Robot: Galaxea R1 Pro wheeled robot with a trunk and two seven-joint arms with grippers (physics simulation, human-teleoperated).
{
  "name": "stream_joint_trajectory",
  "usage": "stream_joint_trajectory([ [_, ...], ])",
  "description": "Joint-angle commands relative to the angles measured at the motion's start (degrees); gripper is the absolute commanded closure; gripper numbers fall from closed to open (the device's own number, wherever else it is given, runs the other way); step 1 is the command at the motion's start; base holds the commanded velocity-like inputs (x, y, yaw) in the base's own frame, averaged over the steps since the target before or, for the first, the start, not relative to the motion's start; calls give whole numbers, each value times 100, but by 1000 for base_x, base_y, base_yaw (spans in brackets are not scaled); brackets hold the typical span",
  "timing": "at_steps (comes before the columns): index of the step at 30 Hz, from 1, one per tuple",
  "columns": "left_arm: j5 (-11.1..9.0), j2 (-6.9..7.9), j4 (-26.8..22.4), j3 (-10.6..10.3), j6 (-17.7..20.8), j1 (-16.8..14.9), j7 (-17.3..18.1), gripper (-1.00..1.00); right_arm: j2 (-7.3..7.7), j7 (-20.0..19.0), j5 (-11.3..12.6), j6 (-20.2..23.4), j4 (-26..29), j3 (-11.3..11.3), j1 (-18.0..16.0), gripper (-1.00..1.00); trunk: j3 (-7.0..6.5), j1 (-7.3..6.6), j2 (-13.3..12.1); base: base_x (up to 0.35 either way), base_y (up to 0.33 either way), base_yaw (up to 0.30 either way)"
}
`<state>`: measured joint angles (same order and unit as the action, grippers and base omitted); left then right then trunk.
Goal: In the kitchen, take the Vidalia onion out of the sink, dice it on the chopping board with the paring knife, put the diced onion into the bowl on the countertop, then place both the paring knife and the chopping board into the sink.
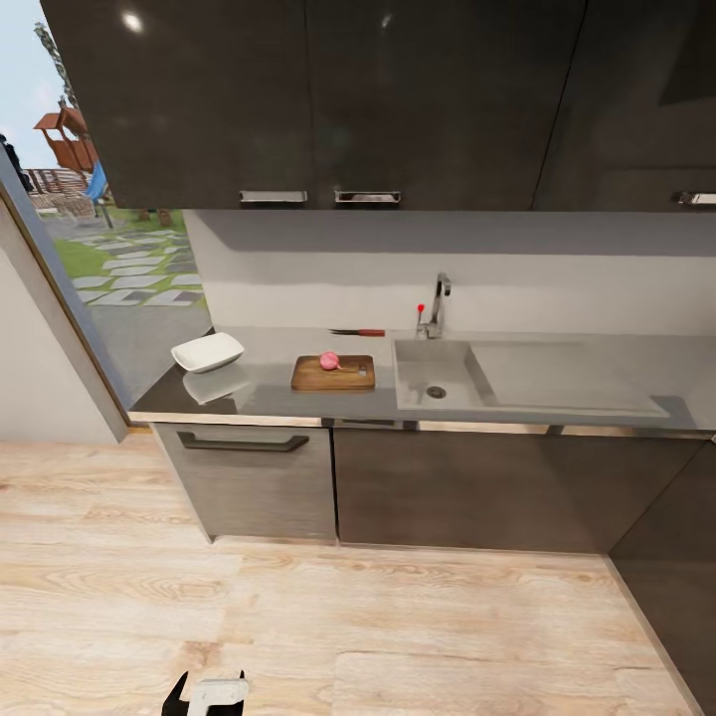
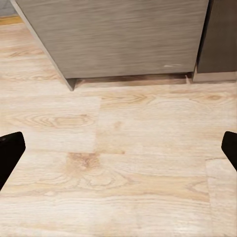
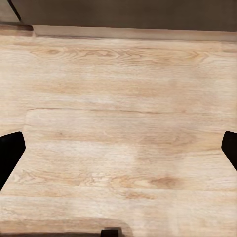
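The left hand (image 1: 206,693) is cut off by the head view's lower edge; the paring knife (image 1: 357,332) is too small to show detail.

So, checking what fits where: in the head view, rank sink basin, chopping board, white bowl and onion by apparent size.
1. Matte grey sink basin
2. Dark brown wooden chopping board
3. Glossy white squarish bowl, close to the board, so unsure
4. Pinkish round onion

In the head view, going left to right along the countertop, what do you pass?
bowl → chopping board with the onion on it → tap → sink basin, then its draining area.
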<state>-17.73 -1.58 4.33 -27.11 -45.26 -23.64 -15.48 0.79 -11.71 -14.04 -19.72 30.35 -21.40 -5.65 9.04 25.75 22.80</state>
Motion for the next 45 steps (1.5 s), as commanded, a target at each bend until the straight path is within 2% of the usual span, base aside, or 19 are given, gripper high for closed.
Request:
stream_joint_trajectory([
  [1,-20,-5,23,-49,-26,-9,-25,-100,-6,-50,-40,-25,-2,-46,-7,-100,11,3,12,0,0,0],
  [6,-20,2,24,-49,-26,-9,0,-100,-8,-20,-45,-30,-16,-32,-7,-100,11,3,12,0,0,0],
  [8,-20,10,24,-50,-26,-10,13,-100,-11,110,-47,-17,-10,-36,-7,-100,11,3,12,0,0,0],
  [11,-20,20,24,-49,-26,-10,22,-100,-27,524,-47,46,93,-28,-15,-100,11,3,12,0,0,0],
  [12,-20,22,24,-49,-26,-11,24,-100,-48,805,-47,142,203,-6,-46,-100,11,3,12,0,0,0],
  [14,-20,23,24,-49,-26,-10,25,-100,-90,1102,-48,325,369,52,-122,-100,11,3,12,0,0,0],
  [16,-20,25,24,-49,-26,-9,27,-100,-225,1650,-78,1009,837,352,-337,-100,11,3,12,0,0,0],
  [17,-20,25,24,-49,-25,-9,27,-100,-257,1768,-87,1237,975,464,-390,-100,11,3,12,0,0,0],
  [18,-20,25,24,-49,-23,-9,27,-100,-307,1985,-101,1713,1276,707,-490,-100,11,3,12,0,0,0],
  [20,-20,26,24,-49,-20,-9,27,-100,-342,2166,-110,2175,1599,935,-586,-100,11,3,12,0,0,0],
  [21,-20,26,24,-49,-19,-9,27,-100,-369,2305,-112,2590,1935,1122,-687,-100,11,3,12,0,0,0],
  [23,-20,26,24,-49,-19,-9,28,-100,-393,2402,-111,2951,2265,1256,-796,-100,11,3,12,0,0,0],
  [24,-20,26,24,-49,-18,-9,28,-100,-424,2465,-110,3265,2559,1344,-915,-100,11,3,12,0,0,0],
  [28,-20,26,24,-49,-18,-9,25,-100,-571,2576,-113,4076,3128,1464,-1401,-100,11,3,12,0,0,0],
  [32,-20,30,24,-49,-18,-10,21,-100,-663,2682,-111,4669,3299,1496,-1964,-100,11,3,12,0,0,0],
  [42,-20,34,24,-49,-18,-10,19,-100,-708,2849,-108,5257,3352,1514,-2958,-100,11,3,12,0,0,0],
  [45,-20,34,24,-49,-19,-10,19,-100,-710,2861,-108,5602,3354,1521,-3363,-100,11,3,12,0,0,0],
])
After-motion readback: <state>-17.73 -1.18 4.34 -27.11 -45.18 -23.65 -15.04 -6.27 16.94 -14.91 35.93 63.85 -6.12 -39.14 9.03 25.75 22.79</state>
